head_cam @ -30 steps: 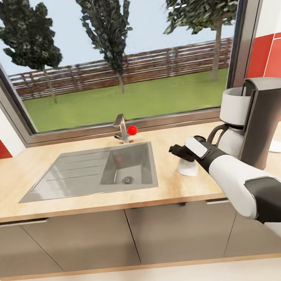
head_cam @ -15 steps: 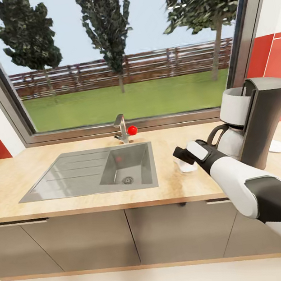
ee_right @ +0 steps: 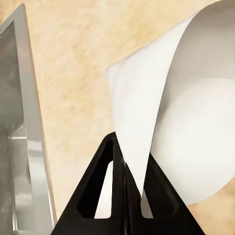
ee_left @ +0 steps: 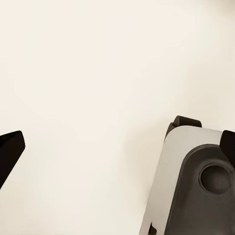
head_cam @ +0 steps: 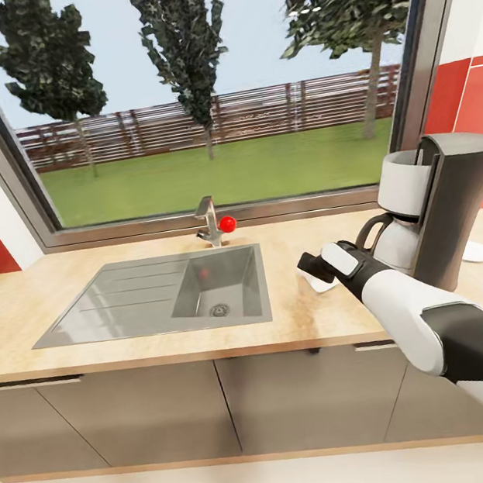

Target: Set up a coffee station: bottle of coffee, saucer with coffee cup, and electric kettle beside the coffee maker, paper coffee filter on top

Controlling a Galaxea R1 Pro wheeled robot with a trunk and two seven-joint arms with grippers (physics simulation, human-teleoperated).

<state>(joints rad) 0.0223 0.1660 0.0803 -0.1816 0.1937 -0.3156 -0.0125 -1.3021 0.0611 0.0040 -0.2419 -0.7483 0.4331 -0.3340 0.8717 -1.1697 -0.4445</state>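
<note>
The right gripper (ee_right: pixel 128 196) pinches the edge of the paper coffee filter (ee_right: pixel 186 122) between closed fingers, just above the kitchen countertop (head_cam: pixel 134 354), between the sink (head_cam: pixel 156 295) and the coffee maker (head_cam: pixel 445 211). The left gripper (ee_left: pixel 117 161) is spread open over pale floor. No lettering is legible anywhere.
</note>
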